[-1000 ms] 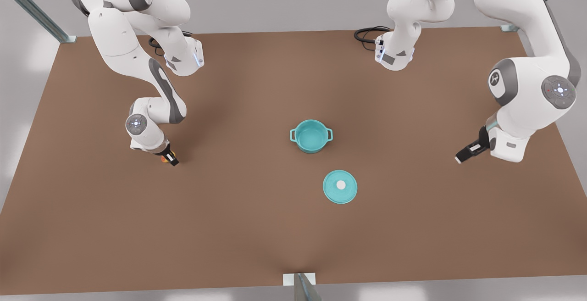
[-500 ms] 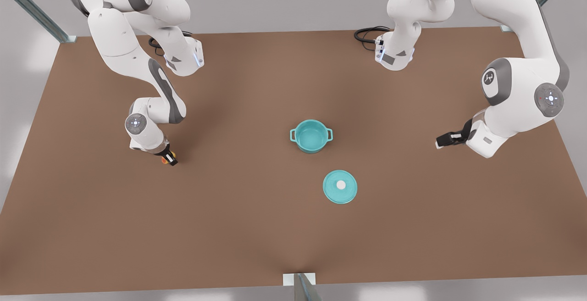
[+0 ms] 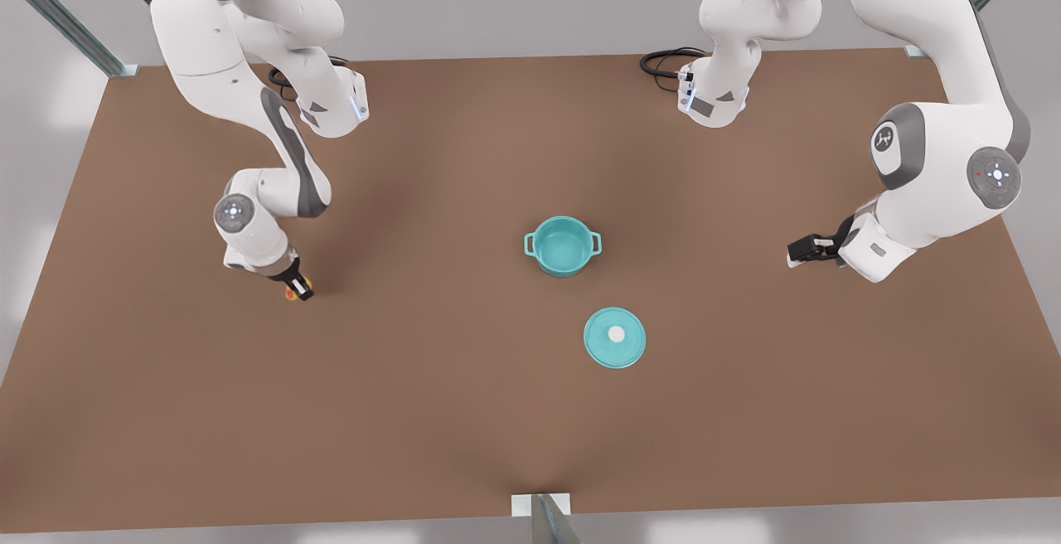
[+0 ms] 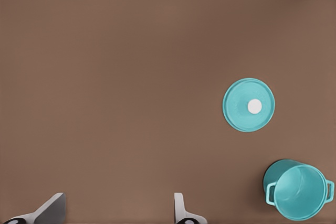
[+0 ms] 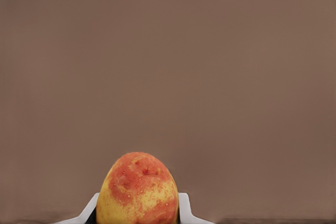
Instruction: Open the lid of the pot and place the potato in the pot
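The pot (image 3: 563,245) stands uncovered near the middle of the brown bench (image 3: 464,411), its teal inside showing and a loop handle on each side. The pot lid (image 3: 614,337) lies flat on the bench just beside it, toward the near edge in the front view and slightly to that view's right, with its white knob up; the two are apart, not touching.

The right tool (image 3: 296,285) is down low at the front view's left, well apart from the pot. Its fingers (image 5: 185,208) are clamped on the potato (image 5: 138,190), one on each side, and in the right wrist view the yellow-orange lump with its reddish patch sits between them against bare bench. In the front view the potato (image 3: 291,292) is a small orange spot at the tip of that tool; whether it rests on the bench or is just above it cannot be told.

The left tool (image 3: 802,250) waits at the front view's right, off the bench surface and well apart from the pot and the lid. Its fingers (image 4: 181,208) are spread apart and hold nothing. The left wrist view looks down past them onto the lid (image 4: 249,105) and the open pot (image 4: 297,189).
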Available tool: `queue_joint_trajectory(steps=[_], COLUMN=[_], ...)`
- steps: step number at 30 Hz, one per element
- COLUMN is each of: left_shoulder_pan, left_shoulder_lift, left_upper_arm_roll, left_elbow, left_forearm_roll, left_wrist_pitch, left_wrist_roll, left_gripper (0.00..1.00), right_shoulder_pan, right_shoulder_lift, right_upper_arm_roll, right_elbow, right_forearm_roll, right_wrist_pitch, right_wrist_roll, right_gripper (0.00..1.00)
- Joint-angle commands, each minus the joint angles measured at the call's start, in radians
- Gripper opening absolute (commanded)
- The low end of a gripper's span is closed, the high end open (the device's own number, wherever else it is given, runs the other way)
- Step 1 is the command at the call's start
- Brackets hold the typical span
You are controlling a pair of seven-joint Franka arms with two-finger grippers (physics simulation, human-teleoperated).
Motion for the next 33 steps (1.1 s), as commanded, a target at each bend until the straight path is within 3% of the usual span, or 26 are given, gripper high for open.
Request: queue_joint_trajectory(steps=[1, 7, 14, 20, 28, 33], left_shoulder_pan=[0.0, 0.0, 0.0, 0.0, 0.0, 0.0], left_shoulder_lift=[-0.001, -0.003, -0.001, -0.003, -0.003, -0.004], left_upper_arm_roll=[0.0, 0.0, 0.0, 0.0, -0.001, -0.001], left_elbow=[0.0, -0.001, -0.002, -0.002, -0.003, -0.008], left_forearm_roll=[0.0, 0.0, 0.0, 0.0, 0.0, 0.0], left_wrist_pitch=[-0.001, -0.005, -0.005, -0.005, -0.005, -0.005], left_wrist_roll=[0.088, 0.088, 0.086, 0.086, 0.086, 0.086], left_gripper=[1.0, 1.0, 1.0, 1.0, 1.0, 1.0], right_shoulder_pan=[0.024, 0.145, 0.419, 0.56, 0.729, 0.786], right_shoulder_lift=[-0.035, -0.106, -0.098, 0.077, 0.325, 0.435], right_upper_arm_roll=[0.0, 0.0, 0.0, 0.0, 0.0, -0.001], right_elbow=[0.021, 0.186, 0.35, 0.633, 0.969, 1.056], right_forearm_roll=[-0.003, -0.003, 0.04, 0.106, 0.158, 0.198], right_wrist_pitch=[-0.136, -0.451, -0.642, -0.75, -0.756, -0.755], right_wrist_roll=[0.035, 0.196, 0.467, 0.616, 0.768, 0.786], right_gripper=[0.5, 0.5, 0.5, 0.5, 0.5, 0.5])
